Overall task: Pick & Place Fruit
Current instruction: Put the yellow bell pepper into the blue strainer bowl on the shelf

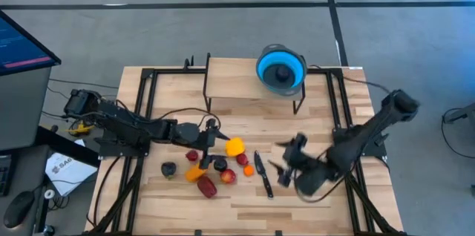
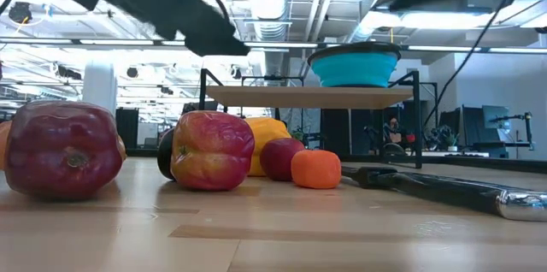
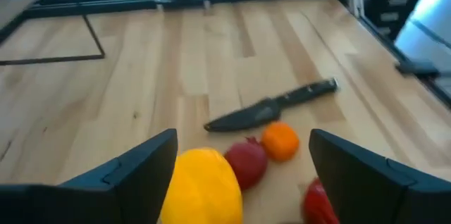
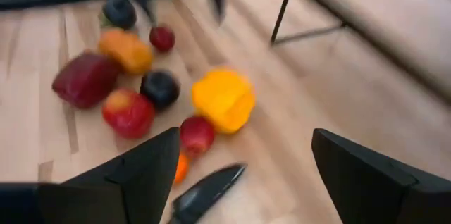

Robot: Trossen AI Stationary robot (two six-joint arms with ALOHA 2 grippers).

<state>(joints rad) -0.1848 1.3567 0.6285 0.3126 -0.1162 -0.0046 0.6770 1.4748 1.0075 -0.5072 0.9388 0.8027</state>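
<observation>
Several small toy fruits lie clustered on the table's near middle: a yellow pepper, a small red piece, a small orange one, a red apple, a dark purple one, and others. My left gripper hangs open just left of the yellow pepper, which shows between its fingers without touching them. My right gripper is open and empty to the right of the cluster, facing the yellow pepper and the fruit around it.
A black-handled knife lies on the table between the fruit and my right gripper, also in the left wrist view. The blue bowl stands on a raised wooden shelf at the far side. Black frame rails run along both table sides.
</observation>
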